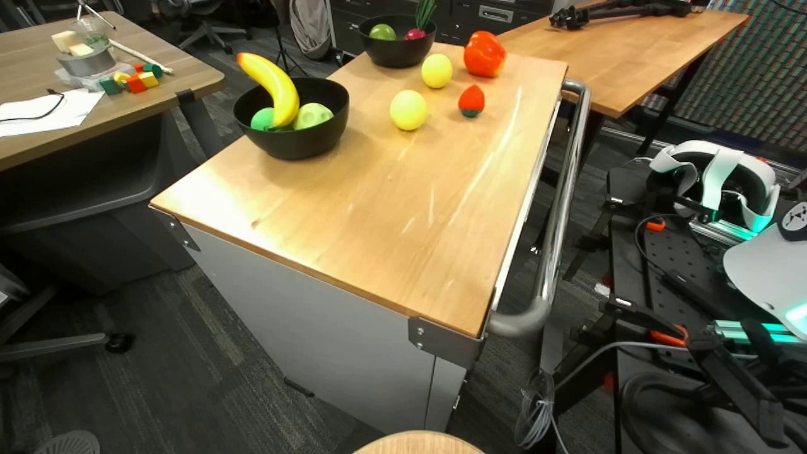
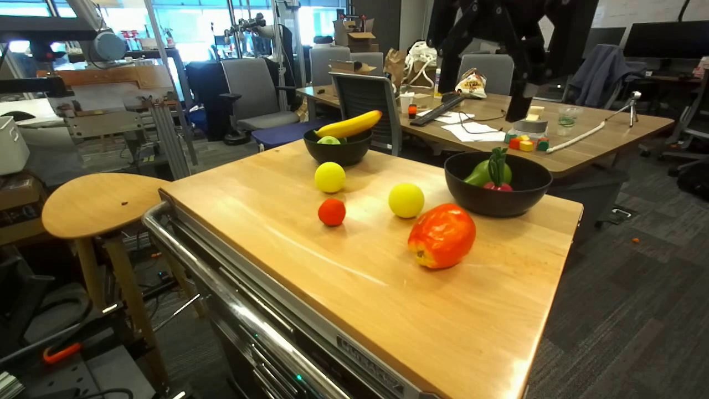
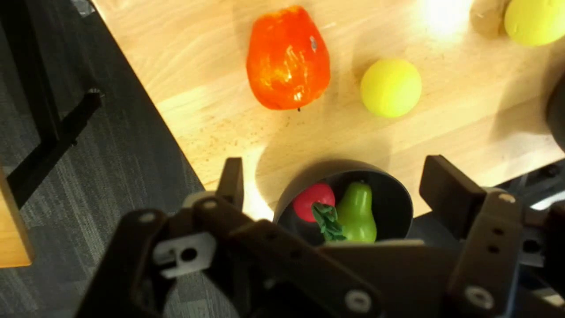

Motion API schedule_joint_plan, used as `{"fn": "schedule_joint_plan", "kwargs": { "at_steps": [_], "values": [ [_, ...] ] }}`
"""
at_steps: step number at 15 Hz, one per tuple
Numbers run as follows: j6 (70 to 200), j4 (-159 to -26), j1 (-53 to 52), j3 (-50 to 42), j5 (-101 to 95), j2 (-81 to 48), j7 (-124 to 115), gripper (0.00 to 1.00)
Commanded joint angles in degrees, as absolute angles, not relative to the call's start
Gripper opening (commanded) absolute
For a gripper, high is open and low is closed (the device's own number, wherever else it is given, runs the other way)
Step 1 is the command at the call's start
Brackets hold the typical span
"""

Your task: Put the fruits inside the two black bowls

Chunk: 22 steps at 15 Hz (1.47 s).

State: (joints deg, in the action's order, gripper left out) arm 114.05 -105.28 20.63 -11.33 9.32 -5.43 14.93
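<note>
Wrist view: my gripper [image 3: 336,180] stands spread wide above a black bowl [image 3: 393,207], whose green pear [image 3: 357,214] and red radish [image 3: 310,202] show between my fingers [image 3: 449,194]. Outside it, a red-orange fruit [image 3: 289,62] and two yellow balls [image 3: 391,88] lie on the tabletop [image 3: 198,79]. In an exterior view, my gripper hangs over that bowl, apart from it, with a small red fruit [image 2: 332,212] near the yellow balls and the second black bowl [image 2: 342,153] farther off. In an exterior view, that second bowl holds a banana [image 1: 282,94] and two green fruits [image 1: 313,116].
</note>
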Motion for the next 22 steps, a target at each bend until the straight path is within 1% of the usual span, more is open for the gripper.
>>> {"fn": "schedule_joint_plan", "kwargs": {
  "at_steps": [1,2,3,15,22],
  "values": [
    [111.42,-106.14,19.62,-12.24,9.19,-6.17,25.39,1.00],
    [112.29,-106.33,19.98,-12.04,12.45,-7.23,29.52,1.00],
    [112.30,-106.02,19.33,-12.43,9.59,-6.44,23.32,1.00],
    [114.67,-106.66,19.11,-12.29,3.62,-13.21,22.32,1.00],
    [121.62,-109.22,18.59,-11.08,1.97,-17.80,21.82,1.00]
  ]
}}
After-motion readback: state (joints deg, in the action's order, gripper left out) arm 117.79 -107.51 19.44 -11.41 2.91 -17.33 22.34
